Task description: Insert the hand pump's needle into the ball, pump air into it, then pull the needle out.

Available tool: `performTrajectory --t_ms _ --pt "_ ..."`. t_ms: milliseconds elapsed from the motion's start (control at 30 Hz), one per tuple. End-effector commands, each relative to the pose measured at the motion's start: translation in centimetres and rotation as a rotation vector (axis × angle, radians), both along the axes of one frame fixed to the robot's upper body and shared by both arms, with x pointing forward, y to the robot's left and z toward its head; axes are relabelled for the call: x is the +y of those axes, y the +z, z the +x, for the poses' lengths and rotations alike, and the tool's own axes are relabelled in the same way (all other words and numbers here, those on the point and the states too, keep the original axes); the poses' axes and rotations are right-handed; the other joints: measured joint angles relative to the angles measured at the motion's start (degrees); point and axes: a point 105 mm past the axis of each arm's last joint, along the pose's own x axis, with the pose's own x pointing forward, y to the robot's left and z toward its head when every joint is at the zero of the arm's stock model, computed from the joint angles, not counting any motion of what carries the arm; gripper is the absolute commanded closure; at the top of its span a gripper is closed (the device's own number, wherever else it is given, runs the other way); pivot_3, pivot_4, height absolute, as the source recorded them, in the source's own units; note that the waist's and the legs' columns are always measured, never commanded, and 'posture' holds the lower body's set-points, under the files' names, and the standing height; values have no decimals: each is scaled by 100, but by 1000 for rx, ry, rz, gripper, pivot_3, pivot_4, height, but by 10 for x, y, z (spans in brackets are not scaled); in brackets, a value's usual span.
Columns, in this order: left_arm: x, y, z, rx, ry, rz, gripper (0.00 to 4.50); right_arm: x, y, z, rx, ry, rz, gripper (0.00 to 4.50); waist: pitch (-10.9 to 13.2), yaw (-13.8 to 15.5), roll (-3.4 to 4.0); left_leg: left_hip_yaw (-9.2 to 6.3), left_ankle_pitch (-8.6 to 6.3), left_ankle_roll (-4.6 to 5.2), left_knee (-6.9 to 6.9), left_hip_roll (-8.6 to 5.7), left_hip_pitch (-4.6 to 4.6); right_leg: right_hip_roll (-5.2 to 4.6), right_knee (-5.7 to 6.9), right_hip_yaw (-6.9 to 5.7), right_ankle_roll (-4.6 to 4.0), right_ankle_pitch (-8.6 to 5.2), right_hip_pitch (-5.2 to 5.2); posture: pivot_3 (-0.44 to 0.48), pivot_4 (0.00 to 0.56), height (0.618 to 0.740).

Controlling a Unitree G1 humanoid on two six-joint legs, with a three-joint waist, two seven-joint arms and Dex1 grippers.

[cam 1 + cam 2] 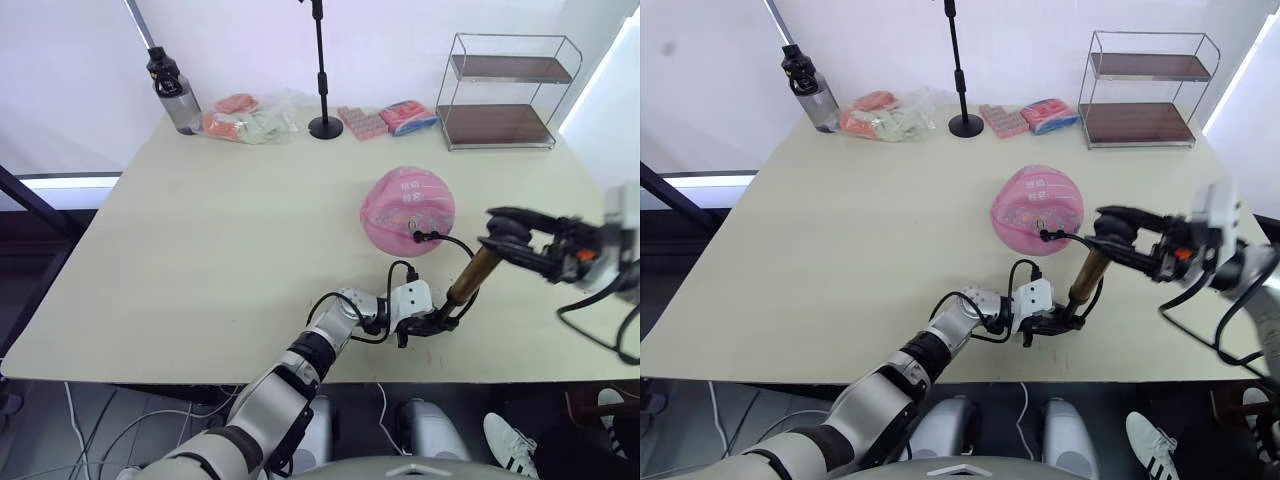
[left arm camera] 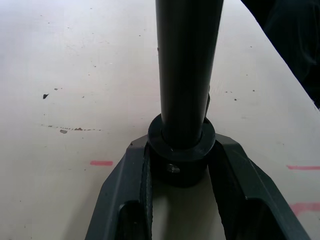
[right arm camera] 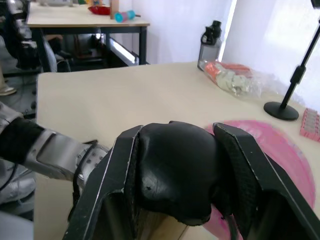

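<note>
The left wrist view shows the left pincer [image 2: 180, 170] clamped on the black bottom cap of the hand pump [image 1: 472, 277], whose barrel rises straight ahead between the two fingers; red marks on the counter [image 1: 200, 250] are visible there. The right wrist view shows the right pincer [image 3: 175, 175] closed around the pump's black handle, with the pink ball [image 1: 407, 210] just beyond it.

In the head views, the pump stands near the front edge of the counter. Its long axis is tilted: the base sits low in the left pincer, and the handle end points up and toward the robot's right. The thin black hose loops from the pump to the ball, where the needle [image 1: 417, 237] meets the near face.

The ball carries printed markings; they cannot be read.
</note>
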Motion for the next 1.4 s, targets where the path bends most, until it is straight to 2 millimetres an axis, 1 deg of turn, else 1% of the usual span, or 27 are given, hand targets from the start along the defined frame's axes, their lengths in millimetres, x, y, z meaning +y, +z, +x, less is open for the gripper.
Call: performTrajectory --t_ms 33,100,167,233,300,400,433,467,533,633,700,733,800,867,1000,1067,1133,1267,1333,1400 --pt "11 -25 -10 63 -4 93 3386 2 -55 -2 129 -10 -101 2847 -6 -1 12 6 0 0 0 -1 1 -3 0 5 1 0 -1 0 150 740" --pt "11 -25 -10 62 -3 93 3386 4 -67 -3 130 -8 -110 2847 -15 -6 -2 10 0 0 0 -2 5 -4 0 10 2 1 1 0 150 740" --pt "11 -25 -10 61 -2 93 3386 7 -80 -4 123 -12 -124 2847 -17 -6 0 9 0 0 1 -2 12 0 1 8 1 1 6 0 150 740" --pt "11 -25 -10 61 0 93 3386 9 -89 -6 122 -12 -126 2847 -17 -4 0 8 0 0 0 -1 18 2 1 7 1 0 12 0 150 740" --pt "11 -25 -10 62 0 93 3386 10 -90 -7 107 -1 -136 2847 -20 -13 6 11 0 0 -1 0 33 2 0 8 0 0 23 0 150 740" --pt "11 -25 -10 63 -1 94 3386 11 -83 -7 83 3 -123 2847 -20 -13 5 10 -1 -1 -6 6 60 1 -2 9 -19 -15 50 0 150 740" --pt "11 -25 -10 62 -2 94 3386 11 -76 -6 66 3 -107 2847 -20 -13 5 11 -1 -1 -6 7 62 1 -2 9 -19 -15 50 0 150 740" --pt "10 -25 -11 63 -3 94 3386 11 -62 -4 34 14 -96 2847 -19 -13 6 10 -1 -1 -6 8 62 2 -2 8 -19 -15 50 0 150 740" --pt "10 -25 -11 65 -4 94 3386 10 -43 -4 -9 30 -82 2847 -15 -6 13 11 -1 -1 -6 9 61 2 -2 8 -20 -14 50 0 150 740" --pt "10 -25 -11 67 -3 93 3386 3 -1 1 -85 28 -39 2847 5 0 36 11 -1 -1 -6 5 53 -2 -3 9 -22 -13 47 0 150 740" --pt "10 -25 -11 68 -3 93 3386 1 16 1 -105 30 -18 2847 29 5 56 12 -1 -1 -5 -1 44 -10 -3 10 -20 -12 39 0 150 740" --pt "10 -25 -11 68 -3 94 3387 -1 24 1 -114 33 -15 2847 38 6 65 12 -1 0 -5 -5 33 -14 -4 9 -17 -11 30 0 150 740" --pt "10 -25 -11 67 -6 94 3387 -5 48 -3 -130 46 -2 2847 40 7 71 11 0 0 -2 -9 -6 -18 -3 9 2 1 -8 0 150 740" --pt "10 -25 -11 66 -7 94 3387 -7 67 -7 -135 65 36 2847 45 9 72 10 0 0 0 -11 -19 -19 -3 7 2 2 -17 0 150 740" --pt "10 -25 -11 66 -8 93 3387 -9 89 -13 -146 77 44 2847 49 11 68 6 -1 1 -2 -13 -23 -26 -6 0 2 1 -18 0 150 740" --pt "10 -25 -11 67 -8 93 3387 -12 105 -16 -175 75 43 2847 54 11 74 7 -1 1 -2 -13 -23 -27 -6 -1 2 1 -18 0 150 740" --pt "10 -25 -11 67 -9 93 3387 -13 118 -18 -192 76 41 2847 59 11 81 11 -1 1 -1 -15 -24 -31 -7 1 3 1 -19 0 150 740" --pt "10 -25 -11 66 -10 93 3387 -16 137 -20 -215 77 43 2847 71 10 80 7 -1 1 0 -14 -24 -29 -7 -3 2 1 -18 0 150 740" --pt "10 -25 -11 67 -9 92 3387 -17 140 -20 -217 74 34 2847 82 12 90 14 -1 2 1 -17 -36 -33 -6 4 4 2 -29 0 150 740" --pt "10 -26 -12 68 -8 91 3387 -17 133 -18 -193 71 21 2847 87 11 86 15 -1 2 0 -18 -41 -34 -7 3 4 2 -35 0 150 740"
